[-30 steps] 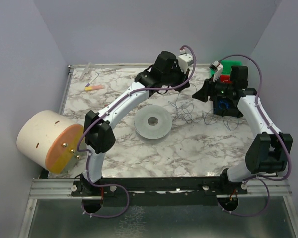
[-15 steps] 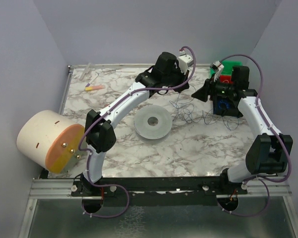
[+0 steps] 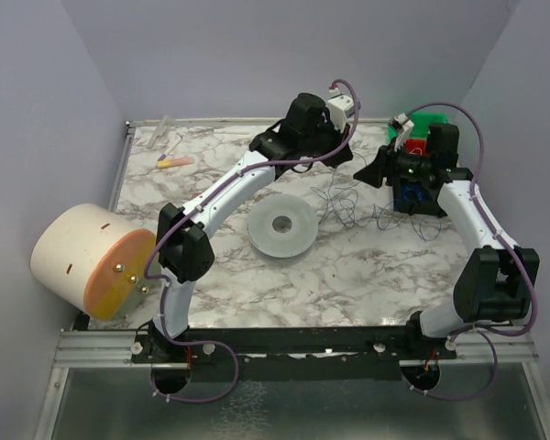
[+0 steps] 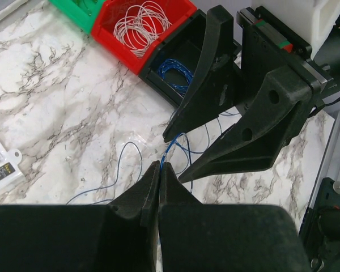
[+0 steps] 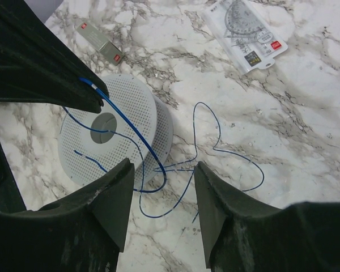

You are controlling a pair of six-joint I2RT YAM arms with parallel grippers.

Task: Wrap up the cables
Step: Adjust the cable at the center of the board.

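Top external view, items by descending size.

1. Marble-patterned table point(image 3: 348, 275), bearing all the rest.
2. Cream cylinder with orange end face point(image 3: 87, 261), lying on its side at the table's left edge.
3. Left gripper point(image 4: 159, 170), reaching over the far centre; jaws clenched on one strand of the cable.
4. Right gripper point(image 5: 162, 167), facing the left one closely; jaws released, fingers standing apart on either side of that strand, not pinching it.
5. White perforated spool point(image 3: 282, 227), flat on the table at centre, near the loose cable.
6. Bins at the far right corner: green point(image 4: 79, 8); red point(image 4: 116, 51), holding a white wire coil; black point(image 4: 156, 85), holding a blue coil.
7. Protractor set in a clear pack point(image 5: 246, 31), flat on the marble.
8. Cable point(image 5: 124, 122), thin and blue: one end hung slack from the left fingertips, the remainder lay in loose loops between spool and right gripper.
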